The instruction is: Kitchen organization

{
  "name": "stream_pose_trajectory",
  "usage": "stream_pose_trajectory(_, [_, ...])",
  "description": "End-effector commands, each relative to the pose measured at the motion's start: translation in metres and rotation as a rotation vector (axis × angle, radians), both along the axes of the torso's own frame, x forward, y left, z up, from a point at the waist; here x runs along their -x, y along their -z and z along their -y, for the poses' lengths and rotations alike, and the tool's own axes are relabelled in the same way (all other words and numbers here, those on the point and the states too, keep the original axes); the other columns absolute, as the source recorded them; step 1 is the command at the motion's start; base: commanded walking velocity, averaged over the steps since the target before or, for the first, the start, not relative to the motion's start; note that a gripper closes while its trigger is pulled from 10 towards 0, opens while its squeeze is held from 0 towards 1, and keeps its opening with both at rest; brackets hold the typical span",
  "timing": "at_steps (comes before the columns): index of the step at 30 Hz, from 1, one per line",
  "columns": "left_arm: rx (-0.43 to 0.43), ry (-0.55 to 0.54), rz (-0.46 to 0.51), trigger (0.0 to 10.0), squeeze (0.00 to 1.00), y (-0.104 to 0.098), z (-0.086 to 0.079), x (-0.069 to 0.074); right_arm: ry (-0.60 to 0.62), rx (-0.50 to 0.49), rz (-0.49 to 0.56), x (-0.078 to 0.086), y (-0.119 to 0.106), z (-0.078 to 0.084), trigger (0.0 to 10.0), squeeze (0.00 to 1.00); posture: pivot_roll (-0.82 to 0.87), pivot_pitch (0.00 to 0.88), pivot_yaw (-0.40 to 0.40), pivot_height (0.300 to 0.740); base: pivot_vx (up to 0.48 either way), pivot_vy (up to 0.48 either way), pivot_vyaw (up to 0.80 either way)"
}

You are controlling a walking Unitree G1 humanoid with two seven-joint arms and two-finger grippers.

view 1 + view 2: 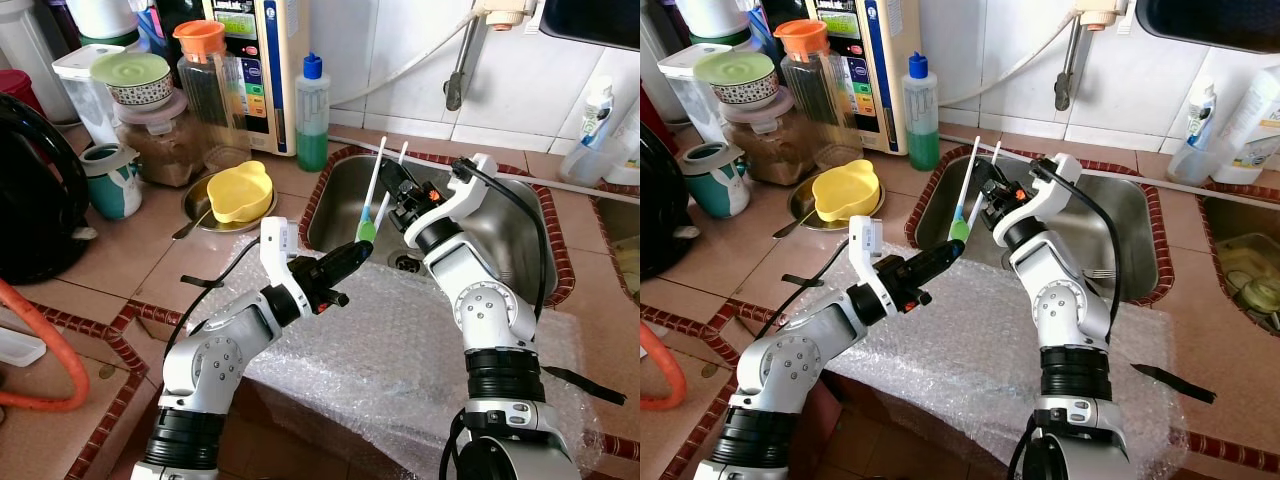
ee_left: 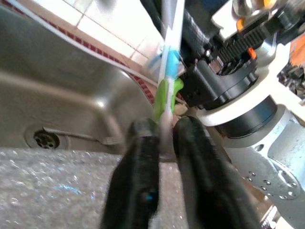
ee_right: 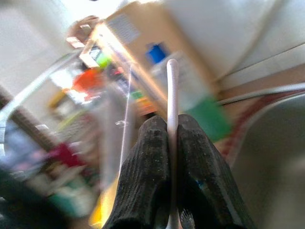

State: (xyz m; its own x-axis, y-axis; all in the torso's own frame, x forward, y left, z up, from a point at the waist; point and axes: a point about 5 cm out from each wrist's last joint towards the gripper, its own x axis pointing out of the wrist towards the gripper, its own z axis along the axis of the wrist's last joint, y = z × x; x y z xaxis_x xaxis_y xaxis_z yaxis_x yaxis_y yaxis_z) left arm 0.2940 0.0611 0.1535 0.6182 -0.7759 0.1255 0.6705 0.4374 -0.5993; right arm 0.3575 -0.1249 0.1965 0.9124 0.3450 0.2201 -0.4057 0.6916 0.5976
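Observation:
Over the left rim of the steel sink (image 1: 520, 240), my left gripper (image 1: 357, 247) is shut on a thin utensil with a green and blue neck (image 1: 367, 229). Its long white handle points up toward the wall. The left wrist view shows the black fingers (image 2: 143, 162) clamped on its lower end (image 2: 167, 95). Just behind it my right gripper (image 1: 392, 182) is shut on a pale white stick (image 1: 402, 156) that also stands upright. In the right wrist view that stick (image 3: 172, 90) runs up from between the closed fingers (image 3: 152, 157).
Bubble wrap (image 1: 400, 350) covers the counter in front of the sink. A yellow bowl (image 1: 240, 190) sits in a metal dish at left, with jars, a teal mug (image 1: 112, 182) and a green soap bottle (image 1: 312, 105) behind. A fork (image 1: 1095, 272) lies in the sink.

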Motion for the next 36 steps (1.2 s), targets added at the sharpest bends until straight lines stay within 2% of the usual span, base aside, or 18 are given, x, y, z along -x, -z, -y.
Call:
stream_pose_trajectory(1, [0.002, -0.020, 0.034, 10.0, 1.00, -0.007, -0.003, -0.003, 0.057, 0.029, -0.001, -0.003, -0.001, 0.008, 0.0, 0.00, 0.02, 0.026, 0.052, 0.740, 0.000, 0.000, 0.00])
stream_pose_trajectory(7, [-0.049, -0.129, 0.061, 10.0, 1.00, -0.007, -0.013, -0.010, 0.225, 0.066, -0.029, -0.013, 0.001, 0.028, 0.0, 0.00, 0.03, 0.025, 0.051, 0.740, 0.000, 0.000, 0.00])
stream_pose_trajectory(14, [-0.152, -0.128, 0.078, 10.0, 1.00, 0.005, -0.021, 0.000, 0.291, 0.243, -0.012, -0.023, 0.006, 0.035, 0.0, 0.00, 0.07, 0.029, 0.051, 0.740, 0.000, 0.000, 0.00])
stream_pose_trajectory(16, [-0.195, -0.125, 0.079, 10.0, 1.00, 0.012, -0.023, 0.005, 0.281, 0.363, 0.014, -0.026, 0.009, 0.032, 0.0, 0.00, 0.09, 0.034, 0.050, 0.740, 0.000, 0.000, 0.00])
stream_pose_trajectory(17, [-0.224, -0.127, 0.074, 10.0, 1.00, 0.018, -0.026, 0.009, 0.264, 0.534, 0.062, -0.030, 0.011, 0.028, 0.0, 0.00, 0.09, 0.035, 0.049, 0.740, 0.000, 0.000, 0.00])
stream_pose_trajectory(18, [-0.224, -0.127, 0.074, 10.0, 1.00, 0.018, -0.026, 0.009, 0.264, 0.534, 0.062, -0.030, 0.011, 0.028, 0.0, 0.00, 0.09, 0.035, 0.049, 0.740, 0.000, 0.000, 0.00])
stream_pose_trajectory(19, [-0.232, -0.129, 0.072, 10.0, 1.00, 0.019, -0.027, 0.011, 0.258, 0.593, 0.079, -0.030, 0.012, 0.027, 0.0, 0.00, 0.09, 0.035, 0.049, 0.740, 0.000, 0.000, 0.00])
stream_pose_trajectory(20, [-0.238, -0.129, 0.069, 10.0, 1.00, 0.021, -0.026, 0.014, 0.259, 0.756, 0.122, -0.032, 0.014, 0.026, 0.0, 0.00, 0.11, 0.038, 0.044, 0.740, 0.000, 0.000, 0.00])
stream_pose_trajectory(21, [-0.238, -0.129, 0.069, 10.0, 1.00, 0.021, -0.026, 0.014, 0.259, 0.756, 0.122, -0.032, 0.014, 0.026, 0.0, 0.00, 0.11, 0.038, 0.044, 0.740, 0.000, 0.000, 0.00])
stream_pose_trajectory(22, [-0.247, -0.129, 0.070, 10.0, 1.00, 0.023, -0.025, 0.017, 0.270, 0.889, 0.154, -0.034, 0.016, 0.028, 0.0, 0.00, 0.12, 0.041, 0.042, 0.740, 0.000, 0.000, 0.00])
stream_pose_trajectory(23, [-0.247, -0.129, 0.070, 10.0, 1.00, 0.023, -0.025, 0.017, 0.270, 0.889, 0.154, -0.034, 0.016, 0.028, 0.0, 0.00, 0.12, 0.041, 0.042, 0.740, 0.000, 0.000, 0.00])
stream_pose_trajectory(24, [-0.254, -0.129, 0.067, 10.0, 1.00, 0.024, -0.024, 0.019, 0.282, 0.989, 0.175, -0.034, 0.017, 0.032, 0.0, 0.00, 0.12, 0.043, 0.041, 0.740, 0.000, 0.000, 0.00])
stream_pose_trajectory(27, [-0.253, -0.128, 0.065, 10.0, 1.00, 0.025, -0.024, 0.020, 0.287, 1.027, 0.183, -0.034, 0.018, 0.033, 0.0, 0.00, 0.12, 0.044, 0.042, 0.740, 0.000, 0.000, 0.00])
stream_pose_trajectory(28, [-0.259, -0.125, 0.066, 10.0, 1.00, 0.025, -0.023, 0.022, 0.290, 1.094, 0.200, -0.034, 0.019, 0.034, 0.0, 0.00, 0.13, 0.047, 0.041, 0.740, 0.000, 0.000, 0.00])
stream_pose_trajectory(29, [-0.272, -0.122, 0.070, 10.0, 1.00, 0.026, -0.021, 0.025, 0.290, 1.233, 0.250, -0.034, 0.023, 0.037, 0.0, 0.00, 0.13, 0.048, 0.041, 0.740, 0.000, 0.000, 0.00])
stream_pose_trajectory(34, [-0.284, -0.124, 0.074, 10.0, 1.00, 0.027, -0.022, 0.026, 0.274, 1.377, 0.245, -0.032, 0.035, 0.044, 0.0, 0.00, 0.13, 0.050, 0.042, 0.740, 0.000, 0.000, 0.00])
stream_pose_trajectory(35, [-0.289, -0.131, 0.078, 10.0, 1.00, 0.026, -0.023, 0.025, 0.267, 1.403, 0.208, -0.031, 0.042, 0.049, 4.0, 0.00, 0.14, 0.049, 0.045, 0.740, 0.000, 0.000, 0.00])
stream_pose_trajectory(36, [-0.289, -0.131, 0.078, 10.0, 1.00, 0.026, -0.023, 0.025, 0.267, 1.403, 0.208, -0.031, 0.042, 0.049, 4.0, 0.00, 0.14, 0.049, 0.045, 0.740, 0.000, 0.000, 0.00])
